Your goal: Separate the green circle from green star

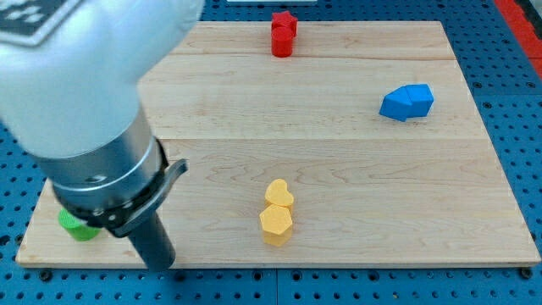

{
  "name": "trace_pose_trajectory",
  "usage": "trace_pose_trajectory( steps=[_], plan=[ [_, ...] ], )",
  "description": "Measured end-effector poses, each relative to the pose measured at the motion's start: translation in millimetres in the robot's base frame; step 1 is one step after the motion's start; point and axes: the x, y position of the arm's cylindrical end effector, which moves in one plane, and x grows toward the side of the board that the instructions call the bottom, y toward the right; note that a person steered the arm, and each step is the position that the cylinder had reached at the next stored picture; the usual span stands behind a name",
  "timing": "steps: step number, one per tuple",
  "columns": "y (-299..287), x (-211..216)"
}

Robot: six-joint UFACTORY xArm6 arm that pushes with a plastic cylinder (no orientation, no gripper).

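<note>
A green block point(76, 226) shows at the board's bottom left corner, mostly hidden under my arm. Its shape cannot be made out, and only one green piece shows; any second green block is hidden by the arm. My dark rod comes down from the arm's grey collar, and my tip point(163, 265) rests near the board's bottom edge, to the right of the green block and apart from it.
Two red blocks point(284, 34) stand together at the view's top middle. Two blue blocks point(407, 102) touch at the right. A yellow heart point(278, 194) touches a yellow hexagon point(276, 224) at bottom middle. The wooden board point(381, 203) lies on blue pegboard.
</note>
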Motion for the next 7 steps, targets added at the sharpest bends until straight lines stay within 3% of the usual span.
trace_pose_trajectory(
  steps=[2,3,6,7],
  plan=[
    [-122.1,-0.3],
    [-134.0,-1.7],
    [-110.6,-49.3],
    [-63.8,-67.2]
  ],
)
